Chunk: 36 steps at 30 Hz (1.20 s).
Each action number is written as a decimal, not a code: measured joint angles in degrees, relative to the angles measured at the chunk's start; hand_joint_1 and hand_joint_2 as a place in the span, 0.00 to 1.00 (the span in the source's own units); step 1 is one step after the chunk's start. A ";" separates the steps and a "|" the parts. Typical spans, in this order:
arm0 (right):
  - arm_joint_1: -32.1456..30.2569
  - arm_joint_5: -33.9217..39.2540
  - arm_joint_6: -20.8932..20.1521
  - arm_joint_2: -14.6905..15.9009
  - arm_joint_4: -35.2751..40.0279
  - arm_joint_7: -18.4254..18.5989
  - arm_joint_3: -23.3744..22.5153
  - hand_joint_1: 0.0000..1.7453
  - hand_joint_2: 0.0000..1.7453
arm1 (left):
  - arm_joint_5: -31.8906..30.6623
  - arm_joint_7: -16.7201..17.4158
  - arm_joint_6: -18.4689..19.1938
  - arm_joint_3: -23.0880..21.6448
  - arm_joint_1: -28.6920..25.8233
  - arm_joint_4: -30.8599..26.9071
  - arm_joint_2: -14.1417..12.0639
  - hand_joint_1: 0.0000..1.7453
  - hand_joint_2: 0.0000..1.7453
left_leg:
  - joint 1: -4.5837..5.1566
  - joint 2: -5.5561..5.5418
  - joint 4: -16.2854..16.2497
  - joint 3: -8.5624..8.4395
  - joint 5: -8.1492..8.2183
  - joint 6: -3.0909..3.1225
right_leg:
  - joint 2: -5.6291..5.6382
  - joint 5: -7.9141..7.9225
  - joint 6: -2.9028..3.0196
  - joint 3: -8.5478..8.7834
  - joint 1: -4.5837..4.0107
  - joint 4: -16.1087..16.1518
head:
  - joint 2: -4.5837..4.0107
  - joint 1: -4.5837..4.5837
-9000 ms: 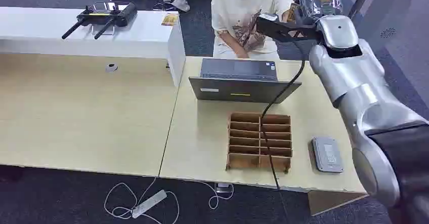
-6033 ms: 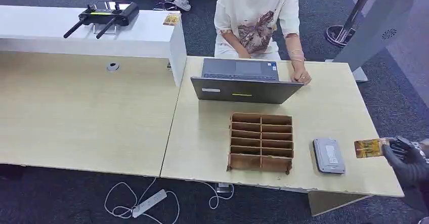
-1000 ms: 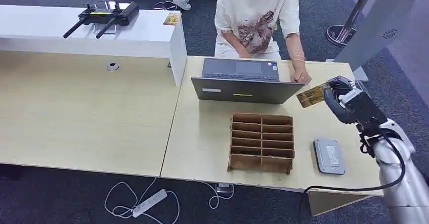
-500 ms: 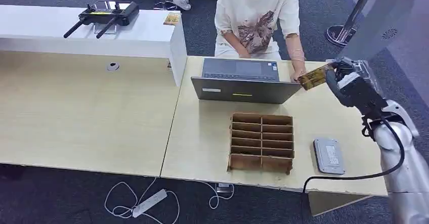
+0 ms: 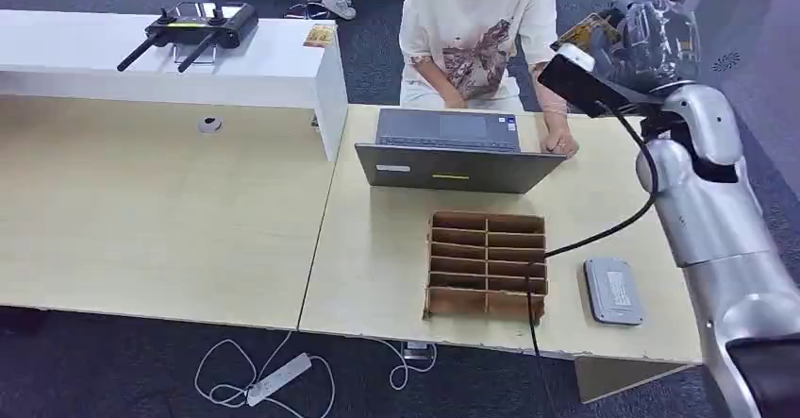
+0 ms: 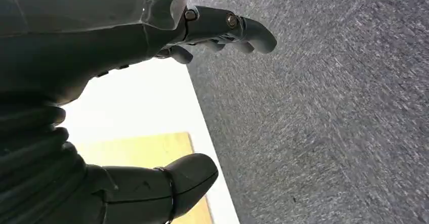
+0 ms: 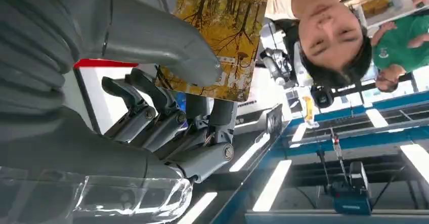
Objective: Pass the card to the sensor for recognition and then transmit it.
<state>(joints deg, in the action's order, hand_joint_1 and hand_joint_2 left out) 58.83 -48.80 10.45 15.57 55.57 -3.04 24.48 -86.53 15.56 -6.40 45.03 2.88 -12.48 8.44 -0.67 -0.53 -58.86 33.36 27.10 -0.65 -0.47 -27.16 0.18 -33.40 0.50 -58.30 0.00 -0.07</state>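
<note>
My right hand (image 5: 634, 33) is raised high at the far right, in front of a seated person in a white T-shirt (image 5: 476, 31). It pinches a yellow card (image 5: 586, 32) that sticks out toward that person. The right wrist view shows the card (image 7: 217, 37), printed with autumn trees, held between the thumb (image 7: 152, 37) and the grey fingers (image 7: 167, 118). The grey flat sensor (image 5: 613, 291) lies on the table near the front right corner, well below the hand. My left hand (image 6: 116, 27) hangs over the carpet beside a table edge, fingers apart and holding nothing.
An open laptop (image 5: 453, 149) stands at the table's far side, with the person's hand (image 5: 564, 142) resting beside it. A wooden slotted organizer (image 5: 487, 265) sits mid-table, left of the sensor. A black cable (image 5: 604, 234) hangs from my right arm over the organizer. A white counter (image 5: 160, 59) lies at the back left.
My right arm has moved the card a short way, at about the same height above the table. The person and the table items have stayed put.
</note>
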 joint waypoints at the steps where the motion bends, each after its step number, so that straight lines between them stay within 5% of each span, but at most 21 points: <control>1: 0.89 -0.84 0.09 -0.71 -1.10 0.33 0.33 1.00 1.00 | 0.00 0.07 0.22 0.00 0.03 0.00 -0.02 0.00 1.00 | 0.00 0.00 0.00 0.01 0.00 0.00 | 0.00 0.00 0.00 0.00 0.00 0.00 | 0.00 -0.02; 9: 8.64 -7.84 -1.07 -6.38 -13.44 2.70 3.76 1.00 1.00 | 0.00 0.41 0.37 0.00 0.09 0.00 -0.09 0.00 1.00 | 0.01 -0.01 0.00 0.05 -0.02 -0.03 | -0.02 0.03 0.03 -0.05 0.01 -0.01 | 0.00 -0.04; 19: 16.92 -12.77 -7.63 -13.08 -28.60 7.89 8.20 1.00 1.00 | 0.00 0.41 0.33 -0.07 -0.01 0.00 -0.22 0.00 1.00 | -0.01 0.00 0.00 0.04 -0.04 -0.06 | 0.00 0.05 0.07 -0.08 -0.02 -0.02 | 0.00 -0.02; 26: 19.21 -15.69 -11.52 -14.85 -33.12 7.58 11.15 1.00 1.00 | 0.00 -0.02 0.33 -0.07 -0.08 0.00 -0.33 0.00 1.00 | 0.00 0.01 0.00 0.03 -0.04 -0.06 | 0.00 0.06 0.07 -0.08 -0.01 -0.01 | 0.00 -0.02; 36: 20.21 -14.56 -8.76 -15.55 -35.26 7.67 11.19 1.00 1.00 | 0.00 -0.44 0.31 -0.31 -0.08 0.00 -0.50 0.00 1.00 | 0.00 0.01 0.00 0.02 -0.04 -0.06 | 0.01 0.06 0.07 -0.08 -0.01 -0.01 | 0.00 -0.02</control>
<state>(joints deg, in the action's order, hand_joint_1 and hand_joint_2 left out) 79.04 -63.36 1.68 0.02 20.30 4.63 35.67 -86.53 15.13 -6.10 44.72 2.80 -12.48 7.93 -0.68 -0.52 -58.86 33.39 27.05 -0.71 -0.46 -27.10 0.25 -33.47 0.49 -58.31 0.00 -0.09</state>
